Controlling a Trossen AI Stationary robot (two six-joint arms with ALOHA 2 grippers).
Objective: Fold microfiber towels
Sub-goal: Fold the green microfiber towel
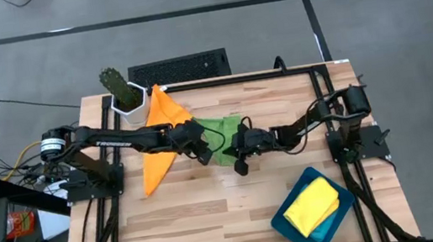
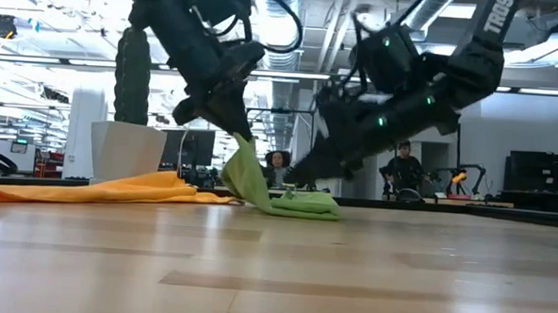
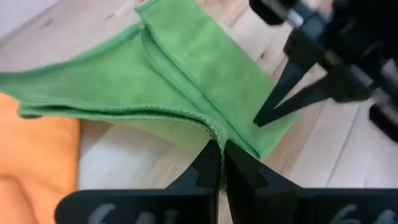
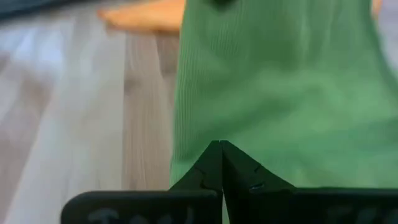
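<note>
teal tray (image 1: 283, 222) holds yellow towel (image 1: 312, 204); left jaw pinched on green towel (image 1: 220, 131).

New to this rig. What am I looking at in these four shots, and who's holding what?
Two dark robot arms work at a wooden table. One picture looks straight down, one sits at table height, and two come from cameras on the arms' wrists.

The left gripper is shut on an edge of the green towel and lifts it, as the table-height picture shows. The right gripper is shut empty over the same towel at its other side.

An orange towel lies spread beside it. A yellow towel sits folded in a dark teal tray near the right arm. A potted cactus stands at the back.
</note>
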